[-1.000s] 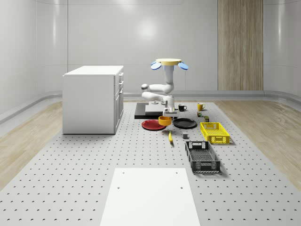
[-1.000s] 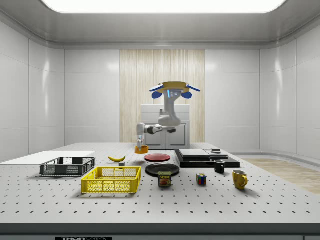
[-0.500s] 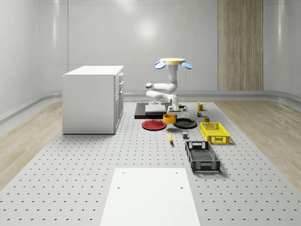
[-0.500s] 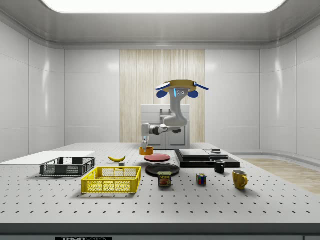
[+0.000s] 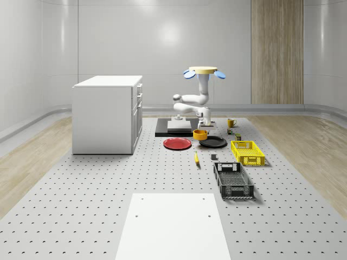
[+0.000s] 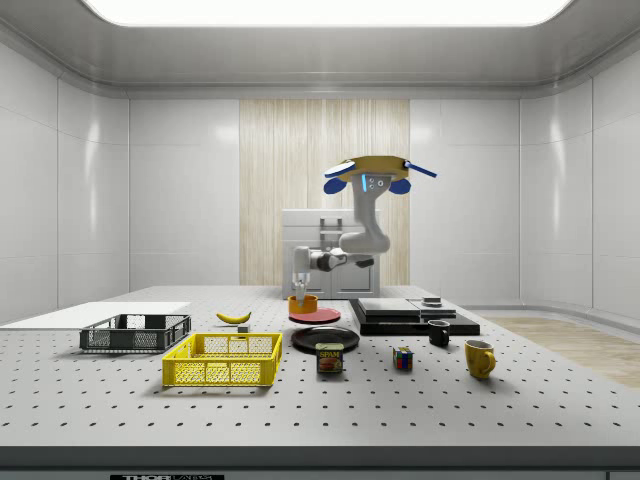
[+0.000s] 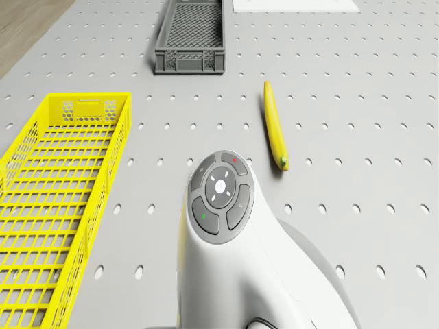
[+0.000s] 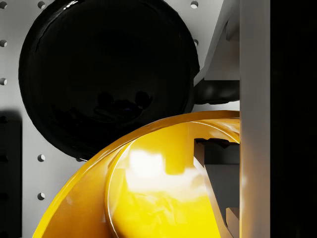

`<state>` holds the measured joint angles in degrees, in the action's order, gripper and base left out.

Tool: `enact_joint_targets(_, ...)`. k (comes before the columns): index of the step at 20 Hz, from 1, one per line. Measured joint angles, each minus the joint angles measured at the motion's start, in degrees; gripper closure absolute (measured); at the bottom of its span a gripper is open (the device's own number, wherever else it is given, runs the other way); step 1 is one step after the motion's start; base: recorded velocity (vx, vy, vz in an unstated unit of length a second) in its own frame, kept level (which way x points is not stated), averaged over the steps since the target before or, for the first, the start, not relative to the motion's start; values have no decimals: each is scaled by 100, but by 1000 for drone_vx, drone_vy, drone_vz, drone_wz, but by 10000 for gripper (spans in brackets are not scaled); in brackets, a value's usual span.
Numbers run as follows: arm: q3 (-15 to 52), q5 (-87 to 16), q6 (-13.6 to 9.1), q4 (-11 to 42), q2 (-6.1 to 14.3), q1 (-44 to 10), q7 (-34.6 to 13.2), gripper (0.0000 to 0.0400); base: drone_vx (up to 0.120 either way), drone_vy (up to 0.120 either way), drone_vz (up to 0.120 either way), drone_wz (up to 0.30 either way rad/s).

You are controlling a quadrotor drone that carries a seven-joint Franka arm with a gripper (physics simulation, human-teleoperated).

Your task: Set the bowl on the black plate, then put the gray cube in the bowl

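Note:
The orange bowl (image 5: 200, 134) hangs just above the table between the red plate (image 5: 177, 143) and the black plate (image 5: 213, 142), at the black plate's near-left edge in the whole-scene view. My gripper (image 5: 204, 125) is shut on the bowl's rim. In the wrist view the bowl (image 8: 158, 188) sits low with a finger (image 8: 255, 119) against its rim, and the black plate (image 8: 109, 74) lies beyond it. The gray cube (image 5: 213, 157) rests on the table in front of the black plate. The drone (image 5: 203, 71) hovers behind the plates. In the side view the bowl (image 6: 302, 303) hangs over the red plate (image 6: 316, 315).
A banana (image 5: 196, 157), a yellow basket (image 5: 247, 152) and a dark crate (image 5: 233, 180) lie nearer the camera. A white cabinet (image 5: 107, 114) stands at the left. A yellow mug (image 6: 479, 358), black mug (image 6: 438, 332), can (image 6: 330, 357) and colour cube (image 6: 402, 358) sit nearby.
The drone, arm and held bowl have shifted toward the whole-scene view's right, from beside the red plate to the black plate's edge. The gripper stays shut on the bowl.

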<state>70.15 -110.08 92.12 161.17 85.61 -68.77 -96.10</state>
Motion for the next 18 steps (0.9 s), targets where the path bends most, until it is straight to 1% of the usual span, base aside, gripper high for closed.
enact_joint_targets(12,2,8,16,-1,17,-7,-5,300,-120,120,0,0)
enact_joint_targets(13,3,8,17,-1,19,-7,-5,300,-80,120,0,0)
enact_joint_targets(15,3,9,20,-2,21,-8,-6,300,0,120,0,0)
enact_joint_targets(18,4,11,23,-2,25,-10,-7,300,0,120,-107,0)
